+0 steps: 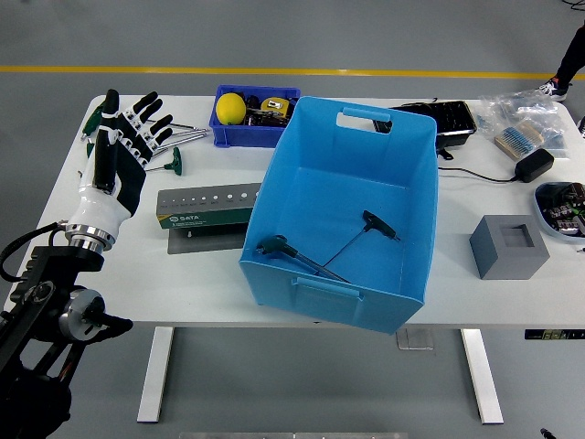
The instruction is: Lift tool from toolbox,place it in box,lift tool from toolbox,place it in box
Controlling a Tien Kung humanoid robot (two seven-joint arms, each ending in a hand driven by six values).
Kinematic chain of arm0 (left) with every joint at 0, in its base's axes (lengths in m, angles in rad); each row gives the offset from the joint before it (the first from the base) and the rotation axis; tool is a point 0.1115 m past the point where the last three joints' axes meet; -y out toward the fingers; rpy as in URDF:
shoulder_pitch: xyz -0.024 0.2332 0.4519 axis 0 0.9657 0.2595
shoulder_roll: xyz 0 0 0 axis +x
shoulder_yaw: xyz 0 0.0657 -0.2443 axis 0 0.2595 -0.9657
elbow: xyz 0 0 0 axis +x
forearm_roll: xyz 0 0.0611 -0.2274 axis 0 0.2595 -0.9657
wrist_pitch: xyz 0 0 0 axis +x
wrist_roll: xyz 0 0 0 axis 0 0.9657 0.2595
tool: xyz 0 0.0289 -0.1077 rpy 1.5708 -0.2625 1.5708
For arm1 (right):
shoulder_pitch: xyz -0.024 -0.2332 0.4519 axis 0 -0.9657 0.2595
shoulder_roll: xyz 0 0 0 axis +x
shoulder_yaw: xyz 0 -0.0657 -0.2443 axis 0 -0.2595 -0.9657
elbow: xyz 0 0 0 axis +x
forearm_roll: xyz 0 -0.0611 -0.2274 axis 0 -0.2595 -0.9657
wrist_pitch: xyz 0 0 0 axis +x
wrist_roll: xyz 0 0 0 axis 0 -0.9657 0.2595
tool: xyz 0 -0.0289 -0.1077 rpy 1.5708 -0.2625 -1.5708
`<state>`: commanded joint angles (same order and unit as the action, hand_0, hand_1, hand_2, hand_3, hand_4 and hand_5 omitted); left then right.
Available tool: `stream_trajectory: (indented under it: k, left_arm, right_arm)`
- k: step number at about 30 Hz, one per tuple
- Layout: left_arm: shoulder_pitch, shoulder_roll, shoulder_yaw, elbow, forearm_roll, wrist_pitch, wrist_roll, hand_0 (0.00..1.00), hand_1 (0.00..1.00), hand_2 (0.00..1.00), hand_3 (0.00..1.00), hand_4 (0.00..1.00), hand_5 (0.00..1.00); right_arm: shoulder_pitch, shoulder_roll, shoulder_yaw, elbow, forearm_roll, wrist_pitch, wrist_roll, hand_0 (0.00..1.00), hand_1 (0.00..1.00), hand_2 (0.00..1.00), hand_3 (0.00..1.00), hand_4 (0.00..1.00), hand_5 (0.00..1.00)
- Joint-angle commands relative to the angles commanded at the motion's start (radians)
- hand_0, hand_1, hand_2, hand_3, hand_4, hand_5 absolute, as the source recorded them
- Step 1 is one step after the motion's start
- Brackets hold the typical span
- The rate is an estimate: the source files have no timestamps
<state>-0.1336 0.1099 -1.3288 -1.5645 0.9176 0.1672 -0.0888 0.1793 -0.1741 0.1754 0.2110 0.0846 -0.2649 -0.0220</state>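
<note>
My left hand (123, 137) is open, fingers spread, raised over the table's left part, above the green-handled T-wrenches (174, 160); it holds nothing. A large blue box (352, 206) stands mid-table with two black T-handle tools (379, 225) (279, 247) lying inside on its bottom. A small dark blue bin (274, 133) behind it holds a yellow ball (228, 108) and small tools. A green tool holder (206, 203) lies left of the box. My right arm is out of view.
A grey block (510, 245) sits at right. A black tray (448, 123), a power adapter (533, 165), plastic bags (521, 119) and a bowl of parts (562, 208) lie at the far right. A person's shoe (551, 89) shows at the top right.
</note>
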Motion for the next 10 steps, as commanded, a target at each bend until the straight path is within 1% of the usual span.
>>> stream_trajectory:
  k: [4, 5, 7, 10]
  left_arm:
    - [0.015, -0.019, 0.005, 0.011, 0.002, -0.003, 0.007, 0.873, 0.864, 0.918, 0.837, 0.998, 0.998]
    - [0.015, -0.018, 0.009, 0.015, 0.0, -0.004, 0.009, 0.873, 0.864, 0.918, 0.837, 0.998, 0.998]
    - [0.005, -0.009, 0.02, 0.022, 0.018, -0.011, 0.02, 0.873, 0.864, 0.918, 0.837, 0.998, 0.998]
    - [0.003, -0.01, 0.014, 0.023, 0.026, -0.01, 0.02, 0.873, 0.864, 0.918, 0.837, 0.998, 0.998]
  right_arm:
    - [-0.001, -0.002, -0.002, 0.0, 0.003, 0.0, 0.003, 0.675, 0.677, 0.738, 0.59, 0.833, 0.763]
    - [0.001, -0.004, 0.003, 0.001, -0.006, 0.0, 0.001, 0.675, 0.677, 0.738, 0.59, 0.833, 0.763]
    - [0.004, -0.007, 0.012, 0.002, -0.027, -0.002, -0.004, 0.675, 0.677, 0.738, 0.59, 0.833, 0.763]
    - [-0.001, -0.002, 0.01, 0.0, -0.013, -0.005, -0.002, 0.675, 0.677, 0.738, 0.59, 0.833, 0.763]
